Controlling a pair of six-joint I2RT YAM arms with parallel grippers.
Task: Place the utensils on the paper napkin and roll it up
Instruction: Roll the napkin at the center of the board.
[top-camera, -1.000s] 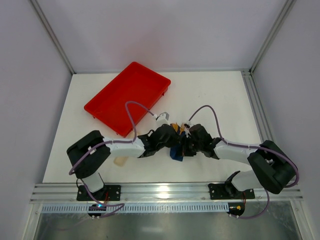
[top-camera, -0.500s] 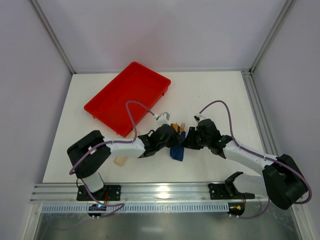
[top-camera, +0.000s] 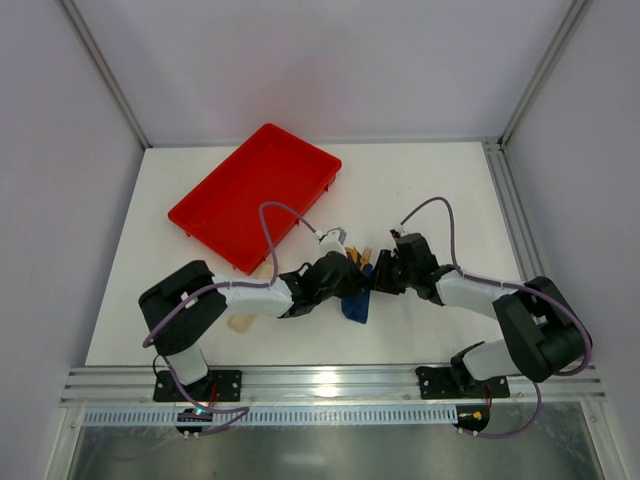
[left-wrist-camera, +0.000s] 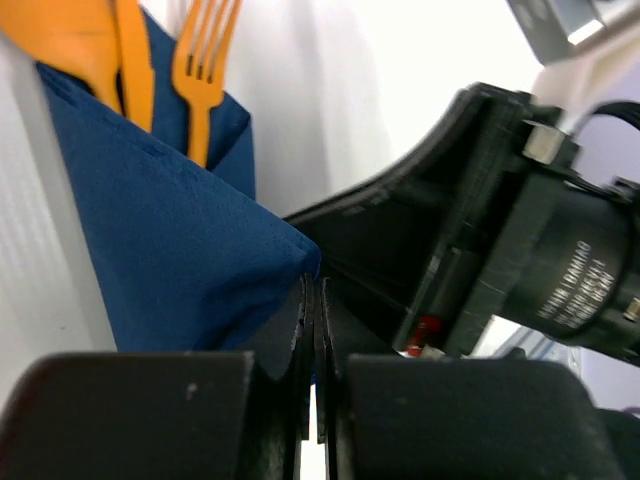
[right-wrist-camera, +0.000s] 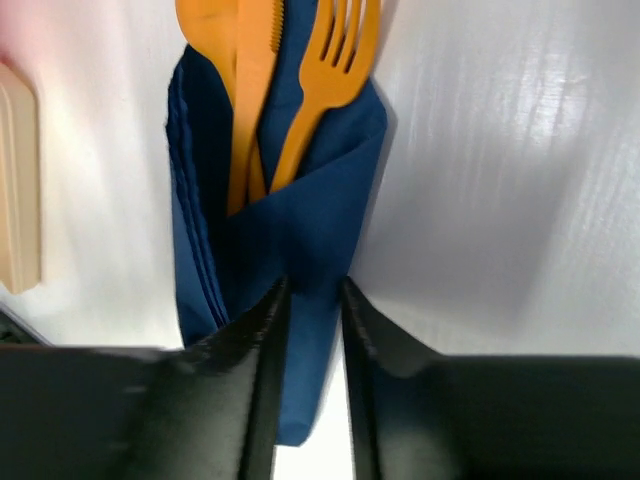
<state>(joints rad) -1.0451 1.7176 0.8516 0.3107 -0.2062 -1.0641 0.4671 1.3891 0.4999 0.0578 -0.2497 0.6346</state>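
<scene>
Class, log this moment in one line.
napkin: folded over cutlery | left gripper: shut on napkin | right gripper: open, straddling napkin

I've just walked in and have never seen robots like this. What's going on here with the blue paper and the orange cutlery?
Two robot arms meet over a navy paper napkin folded around orange utensils, a fork among them, whose heads poke out. The left arm's fingers are pinched shut on one corner of it. The right arm's fingers stand slightly apart, straddling the fold. A red tray sits behind.
</scene>
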